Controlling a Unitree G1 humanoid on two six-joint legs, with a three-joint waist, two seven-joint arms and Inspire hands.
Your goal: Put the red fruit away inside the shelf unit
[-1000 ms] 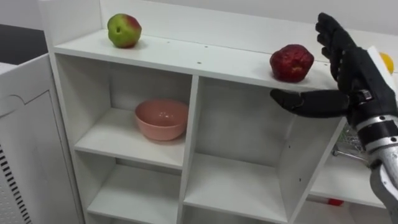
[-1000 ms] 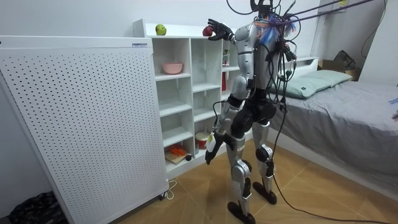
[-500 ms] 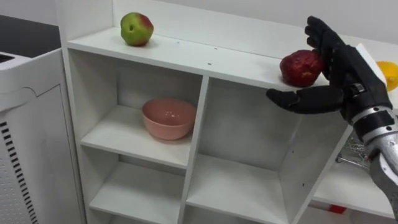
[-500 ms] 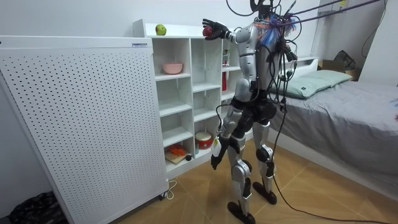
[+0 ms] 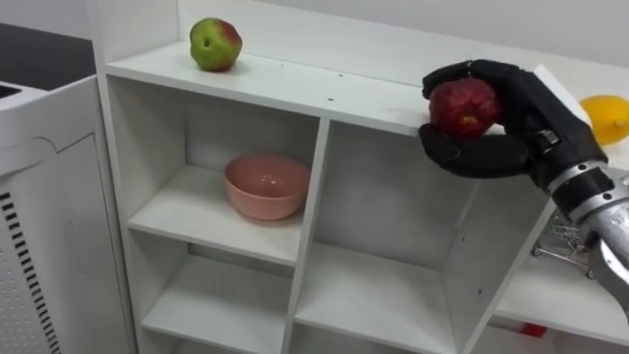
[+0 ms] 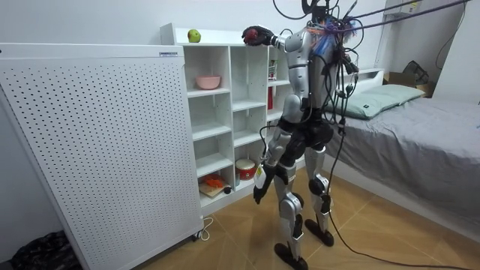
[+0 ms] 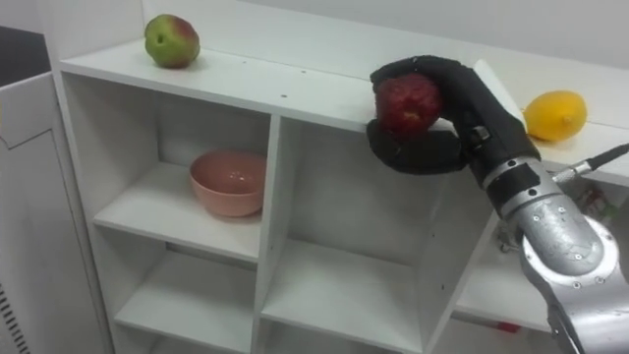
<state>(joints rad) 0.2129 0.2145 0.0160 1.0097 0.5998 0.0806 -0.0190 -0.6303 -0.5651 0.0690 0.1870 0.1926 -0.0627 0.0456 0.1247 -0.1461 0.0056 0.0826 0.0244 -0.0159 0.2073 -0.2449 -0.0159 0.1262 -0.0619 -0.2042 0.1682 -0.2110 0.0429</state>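
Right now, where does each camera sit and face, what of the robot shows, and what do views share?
Left eye view: on the head, facing the white shelf unit; right hand curled round the dark red apple.
Right eye view: beside it, same aim, same hand.
Room view: across the room, facing the whole robot; left hand hangs low.
Shared: green-red apple on top.

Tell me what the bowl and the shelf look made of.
Bowl: pink, smooth, with a soft sheen on its rim; glazed ceramic or plastic, the look leaves it open.
Shelf: white boards with a flat matt face, small dark dots and square edges; probably laminated wood board.
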